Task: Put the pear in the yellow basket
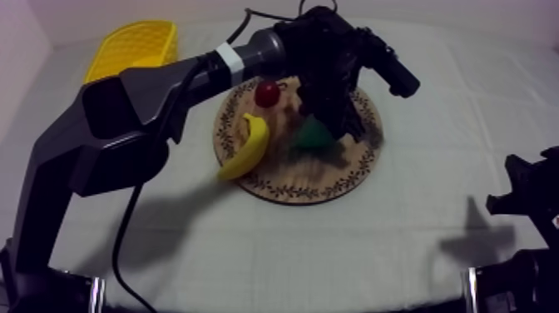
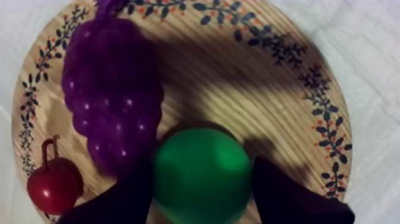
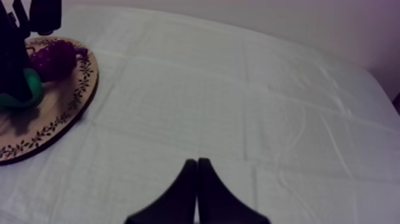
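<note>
- The left gripper (image 1: 328,125) hangs low over the wooden board (image 1: 349,179). Its fingers (image 2: 116,202) stand apart, one at each flank of the pear (image 2: 202,176).
- The pear sits on the board, right between those fingers. They are close against it, but I see no squeeze yet, so I judge the hand not yet closed.
- A bunch of grapes (image 2: 113,89) lies just ahead of the hand, right beside the pear. A small red fruit (image 2: 55,186) sits outside one finger, near it. The banana (image 1: 247,148) lies farther out on that same side.
- The right gripper (image 3: 197,179) rests over bare cloth, well apart from the working hand, its fingers pressed together on nothing.
- The yellow basket (image 1: 137,46) stands off the board, well away from the hand, with no fruit visible in it.
- My reading of progress: the reach looks complete, and the grasp is the step in hand. Closing, lifting, carrying to the basket and releasing are all left.
</note>
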